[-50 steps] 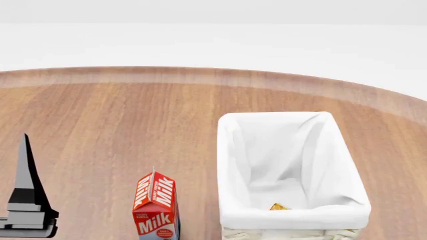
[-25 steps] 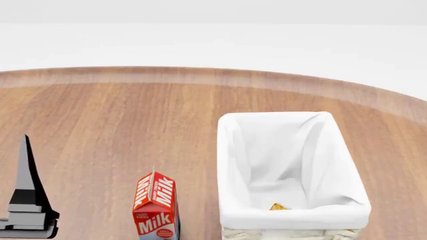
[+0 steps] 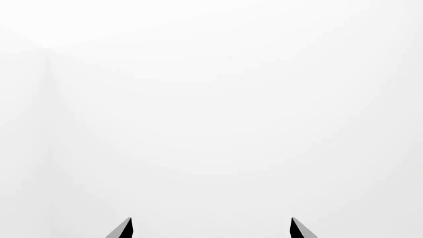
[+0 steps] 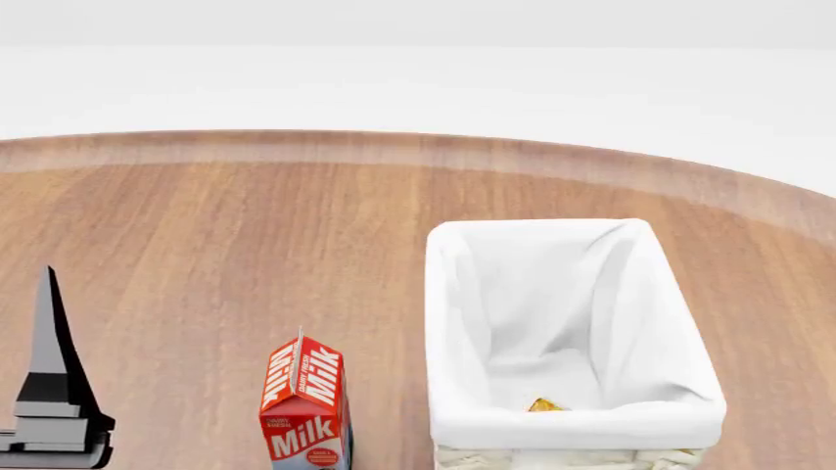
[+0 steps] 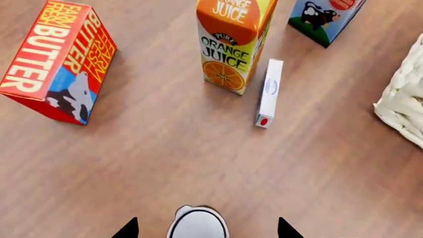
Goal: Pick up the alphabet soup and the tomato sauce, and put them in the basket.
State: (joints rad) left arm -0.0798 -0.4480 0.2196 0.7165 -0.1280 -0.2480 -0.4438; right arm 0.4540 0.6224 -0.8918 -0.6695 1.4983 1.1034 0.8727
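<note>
Right wrist view: the right gripper (image 5: 203, 229) is spread wide above a can (image 5: 197, 224) with a pale silvery top; its label is hidden, so which can it is I cannot tell. Nearby stand a butter box (image 5: 58, 60), an orange juice carton (image 5: 233, 42) and the basket (image 5: 404, 101). The left gripper (image 3: 210, 229) is also spread, empty.
</note>
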